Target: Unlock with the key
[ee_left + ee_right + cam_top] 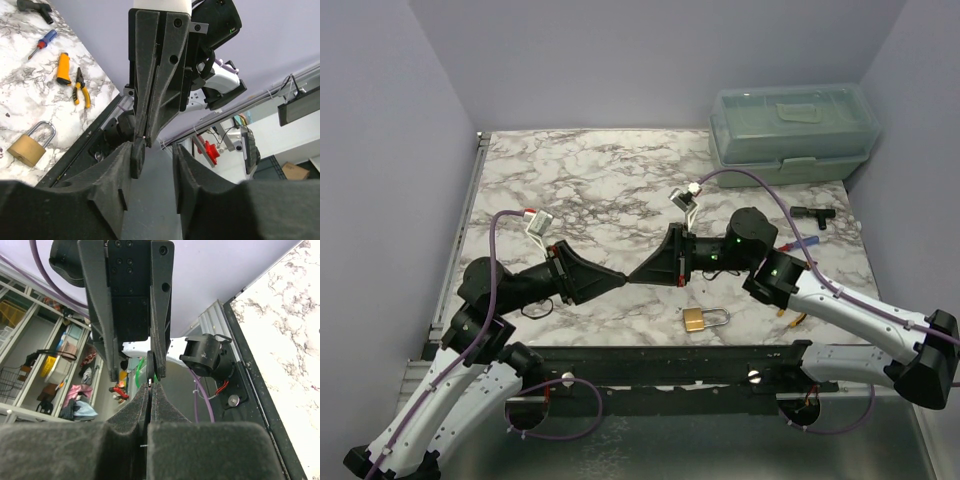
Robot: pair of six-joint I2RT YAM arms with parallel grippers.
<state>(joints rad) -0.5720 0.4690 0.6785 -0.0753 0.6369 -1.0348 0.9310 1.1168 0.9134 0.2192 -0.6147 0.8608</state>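
Observation:
A brass padlock point(703, 320) point(27, 147) with a steel shackle lies on the marble table point(600, 180) near its front edge. Both grippers meet tip to tip above the table. My right gripper point(640, 276) point(150, 386) is shut on the thin metal blade of the key. The key's black round head point(150, 366) point(137, 158) sticks out past the fingertips. My left gripper point(622, 278) point(154, 150) stands open around that head. The head rests against one left finger while a clear gap separates it from the other.
A teal toolbox point(792, 135) stands at the back right. A screwdriver point(44, 42), an orange-handled tool point(63, 68), pliers point(80, 87) and a black tool point(812, 214) lie on the right side. A black cable loop hangs from the left arm.

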